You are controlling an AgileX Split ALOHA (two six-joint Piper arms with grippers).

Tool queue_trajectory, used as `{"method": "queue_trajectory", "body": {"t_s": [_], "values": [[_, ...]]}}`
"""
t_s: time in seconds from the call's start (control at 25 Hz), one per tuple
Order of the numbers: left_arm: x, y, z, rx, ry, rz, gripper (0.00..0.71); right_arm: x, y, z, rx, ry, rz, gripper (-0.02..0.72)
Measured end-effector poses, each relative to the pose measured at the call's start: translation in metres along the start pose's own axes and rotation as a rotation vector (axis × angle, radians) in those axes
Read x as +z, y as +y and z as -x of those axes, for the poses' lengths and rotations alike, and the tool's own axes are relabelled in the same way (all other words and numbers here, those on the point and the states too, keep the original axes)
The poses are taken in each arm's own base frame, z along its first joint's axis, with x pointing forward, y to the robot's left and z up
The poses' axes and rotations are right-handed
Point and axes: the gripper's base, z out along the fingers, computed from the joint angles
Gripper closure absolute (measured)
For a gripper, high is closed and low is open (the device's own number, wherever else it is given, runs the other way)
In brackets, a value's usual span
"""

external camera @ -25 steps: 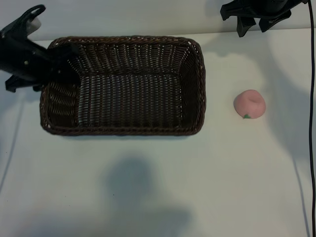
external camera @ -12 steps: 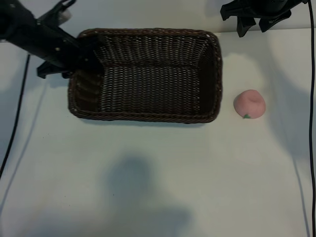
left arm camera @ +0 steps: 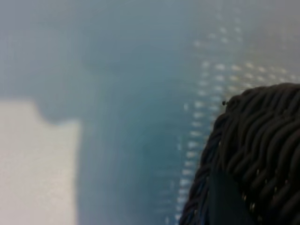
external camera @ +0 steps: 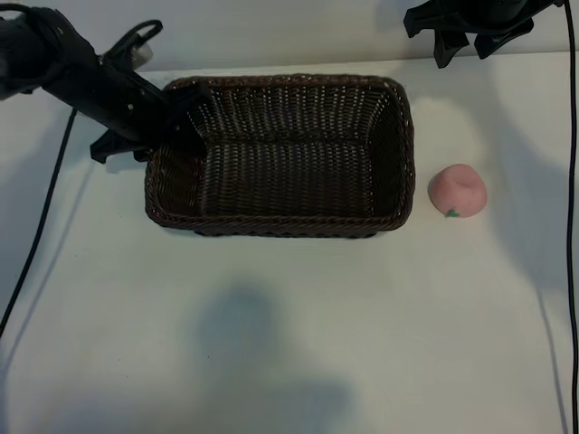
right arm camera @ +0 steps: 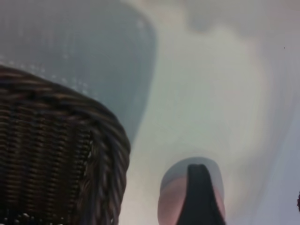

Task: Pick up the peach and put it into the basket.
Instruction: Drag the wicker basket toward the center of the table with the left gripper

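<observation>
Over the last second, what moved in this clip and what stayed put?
The left gripper, clamped on the basket at its left rim, carried it right above the table, toward the peach; the gap between them is now narrow. The peach has not moved, and the right gripper stayed open above the table's far edge.

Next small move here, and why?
Probably lower the right pincer toward the peach: it hangs open above, the peach lies on the table right of the basket, whose left rim the left pincer grips.
</observation>
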Motion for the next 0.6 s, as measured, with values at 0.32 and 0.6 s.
{"method": "queue_trajectory", "body": {"t_s": [0.32, 0.6], "values": [[0.0094, -0.0015, -0.0026, -0.015, 0.018, -0.005, 0.371, 0.0, 0.0, 0.0, 0.0, 0.0, 0.0, 0.21], [0.0114, -0.0012, -0.0028, -0.028, 0.021, -0.01, 0.371, 0.0, 0.0, 0.0, 0.0, 0.0, 0.0, 0.21]]}}
